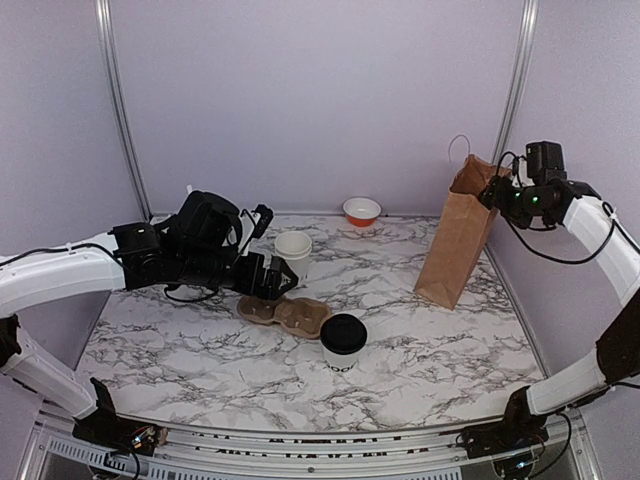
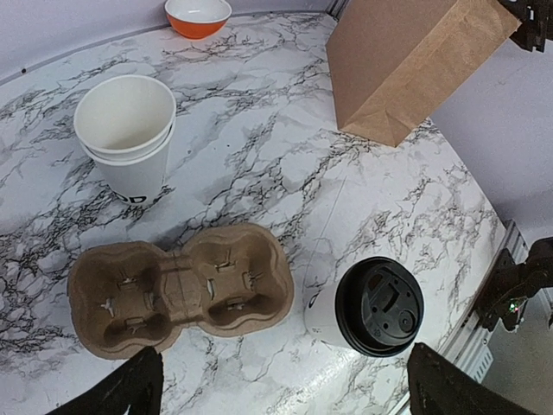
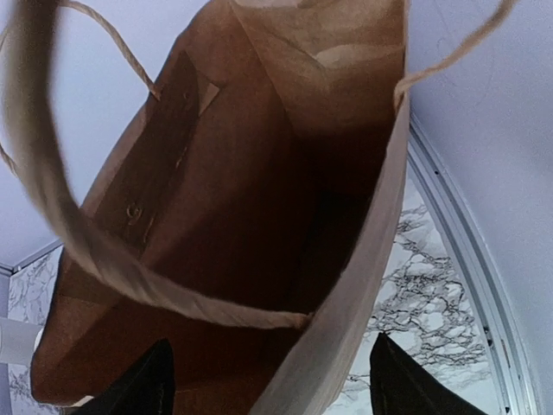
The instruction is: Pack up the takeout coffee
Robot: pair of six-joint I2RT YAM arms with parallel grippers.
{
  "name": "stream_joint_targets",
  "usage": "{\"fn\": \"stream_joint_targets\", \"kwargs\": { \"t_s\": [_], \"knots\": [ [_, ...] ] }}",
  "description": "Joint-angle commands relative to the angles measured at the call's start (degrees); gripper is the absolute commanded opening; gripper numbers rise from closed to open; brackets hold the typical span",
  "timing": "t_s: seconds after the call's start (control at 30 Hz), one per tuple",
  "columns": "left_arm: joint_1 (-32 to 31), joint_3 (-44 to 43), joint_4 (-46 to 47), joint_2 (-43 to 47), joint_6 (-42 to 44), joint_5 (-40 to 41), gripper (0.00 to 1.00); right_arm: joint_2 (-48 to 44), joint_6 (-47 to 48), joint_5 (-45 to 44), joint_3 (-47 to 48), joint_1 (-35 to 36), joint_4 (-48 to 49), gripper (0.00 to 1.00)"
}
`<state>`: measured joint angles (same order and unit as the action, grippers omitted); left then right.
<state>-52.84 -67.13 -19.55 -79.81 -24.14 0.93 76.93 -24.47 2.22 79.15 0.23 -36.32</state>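
Observation:
The takeout coffee [image 1: 343, 345], a white paper cup with a black lid, stands on the marble table near the front middle. In the left wrist view it [image 2: 367, 307] is at lower right, next to a brown two-cup pulp carrier [image 2: 177, 285] that lies empty. My left gripper [image 1: 288, 283] hovers open and empty above the carrier [image 1: 285, 314]; its fingertips [image 2: 130, 393] spread wide. A brown paper bag [image 1: 455, 235] stands open at the right. My right gripper [image 1: 493, 192] is open at the bag's top edge, with the bag's near wall [image 3: 346, 303] between its jaws.
Two stacked lidless white cups [image 1: 293, 250] stand behind the carrier, also seen in the left wrist view [image 2: 125, 138]. An orange-and-white bowl [image 1: 361, 211] sits at the back wall. The bag's twine handle [image 3: 173, 290] crosses in front of my right gripper.

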Motion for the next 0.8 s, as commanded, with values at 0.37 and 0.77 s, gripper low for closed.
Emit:
{"fn": "stream_joint_targets", "kwargs": {
  "t_s": [0.37,0.77],
  "knots": [
    [-1.73,11.96,0.52,1.13,0.14,-4.36,0.98,-3.11,1.34,-1.97,-3.56,-0.49,0.34,0.28],
    [-7.91,11.01,5.68,-9.18,-2.85,-5.22,0.85,-3.91,4.11,-1.37,4.98,0.39,-1.73,0.0]
  ]
}}
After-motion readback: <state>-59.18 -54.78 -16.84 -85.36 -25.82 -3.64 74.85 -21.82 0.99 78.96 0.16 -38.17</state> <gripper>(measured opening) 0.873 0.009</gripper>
